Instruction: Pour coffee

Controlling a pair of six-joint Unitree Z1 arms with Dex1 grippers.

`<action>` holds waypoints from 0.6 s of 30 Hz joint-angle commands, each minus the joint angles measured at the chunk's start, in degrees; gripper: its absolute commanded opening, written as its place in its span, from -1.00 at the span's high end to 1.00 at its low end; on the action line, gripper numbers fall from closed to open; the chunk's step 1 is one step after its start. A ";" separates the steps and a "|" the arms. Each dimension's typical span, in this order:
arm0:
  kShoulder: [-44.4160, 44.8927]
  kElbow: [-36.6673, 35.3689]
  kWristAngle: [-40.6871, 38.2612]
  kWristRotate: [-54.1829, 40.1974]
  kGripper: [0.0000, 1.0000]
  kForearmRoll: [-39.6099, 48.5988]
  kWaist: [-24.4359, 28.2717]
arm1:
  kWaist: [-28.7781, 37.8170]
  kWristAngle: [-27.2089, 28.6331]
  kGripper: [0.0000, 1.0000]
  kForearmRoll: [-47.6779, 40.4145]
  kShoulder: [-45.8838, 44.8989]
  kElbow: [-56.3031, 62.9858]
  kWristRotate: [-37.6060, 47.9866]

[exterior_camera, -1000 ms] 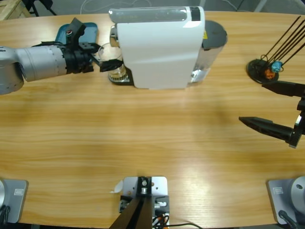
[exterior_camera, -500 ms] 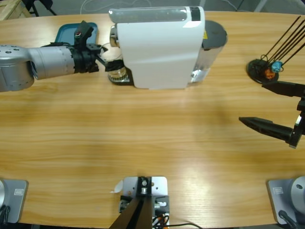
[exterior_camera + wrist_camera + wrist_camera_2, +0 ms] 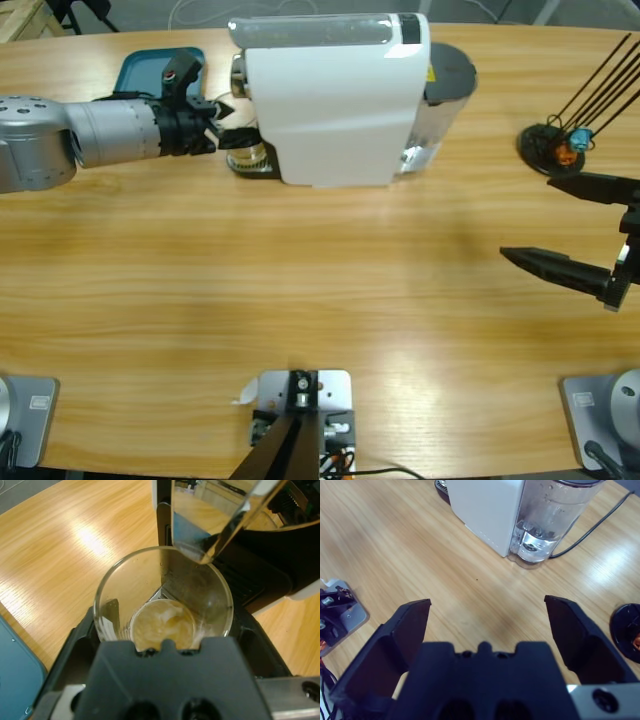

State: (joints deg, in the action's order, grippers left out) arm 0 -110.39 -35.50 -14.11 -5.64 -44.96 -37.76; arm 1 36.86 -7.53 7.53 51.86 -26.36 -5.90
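A small clear glass tumbler stands on the drip tray under the spout of the white coffee machine. The left wrist view looks down into the tumbler, where a shallow layer of pale brown coffee covers the bottom. My left gripper reaches in from the left, and its jaws are closed against either side of the glass. My right gripper hovers wide open over bare wood at the right edge, holding nothing.
A teal tray lies behind the left arm. The machine's clear water tank is at its right end, with a cable behind it. A black stand with thin rods and small coloured capsules sits at the far right.
The left arm has pushed right and slightly down towards the machine, bringing its jaws around the tumbler. The right arm has barely moved.
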 commanded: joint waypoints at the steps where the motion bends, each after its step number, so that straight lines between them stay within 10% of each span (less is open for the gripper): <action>1: -0.05 4.49 2.37 -0.70 -0.10 -0.48 2.01 | 0.41 -0.57 -1.00 0.73 1.55 0.44 -0.78; 18: 5.97 7.86 1.37 5.17 -0.11 -1.94 21.01 | 0.41 -0.73 -1.00 0.75 0.79 0.44 -0.78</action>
State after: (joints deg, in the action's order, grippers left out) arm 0 -104.56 -27.14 -12.39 -3.48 -45.54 -22.88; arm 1 36.86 -7.58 7.54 52.11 -26.37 -5.90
